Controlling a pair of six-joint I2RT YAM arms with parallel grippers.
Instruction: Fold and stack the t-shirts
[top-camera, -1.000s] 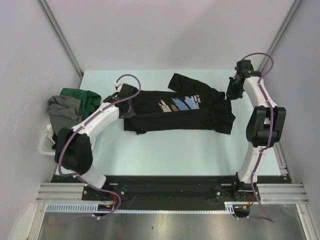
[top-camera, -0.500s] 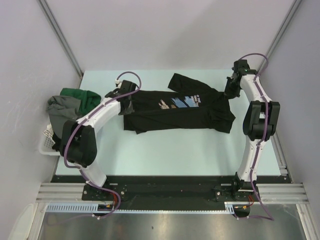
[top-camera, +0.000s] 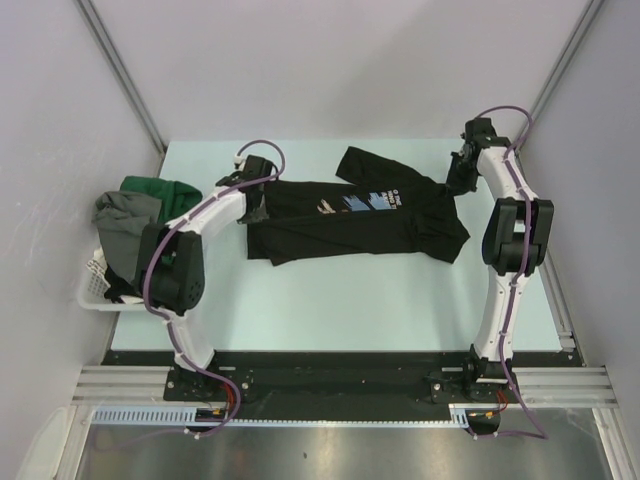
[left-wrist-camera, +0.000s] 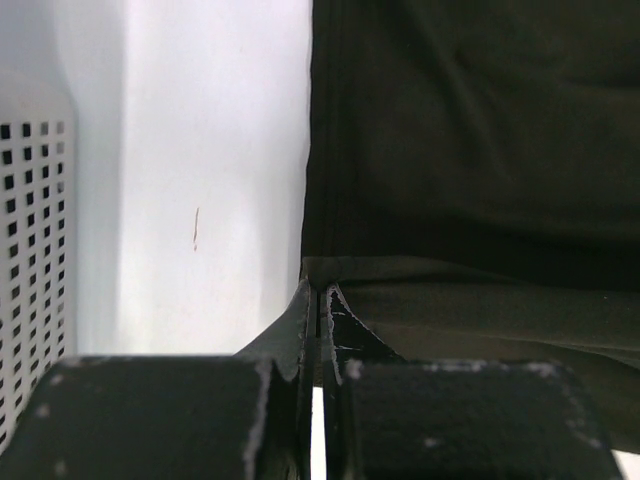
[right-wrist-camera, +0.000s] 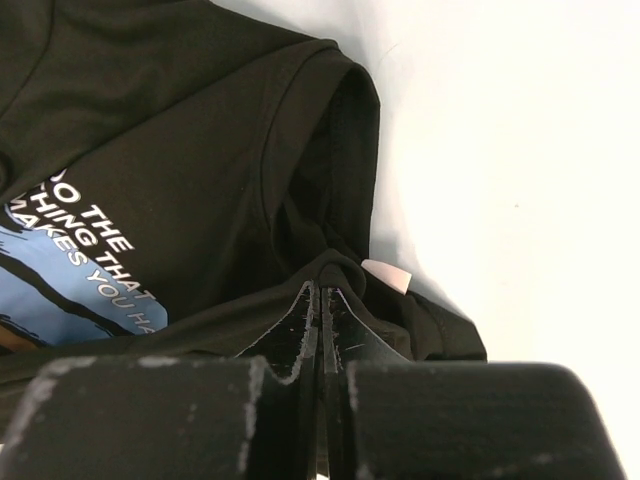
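Held at both ends near the far edge of the pale table (top-camera: 330, 300): black short-sleeved cloth t-shirt with a brushstroke print (top-camera: 350, 215).
The left gripper (left-wrist-camera: 318, 298) is clamped on the hem and the right gripper (right-wrist-camera: 321, 292) on a fold by the neck label. The fabric looks light and limp, so seams are likely the safest hold.

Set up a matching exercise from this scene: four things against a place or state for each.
Things:
1. black t-shirt
2. green t-shirt
3. white basket
4. right fingers

Places or states:
A. at the left edge of the table
B. shut on black cloth
C. spread across the middle of the table
D. heaped on top of the basket

Pairs: 1-C, 2-D, 3-A, 4-B
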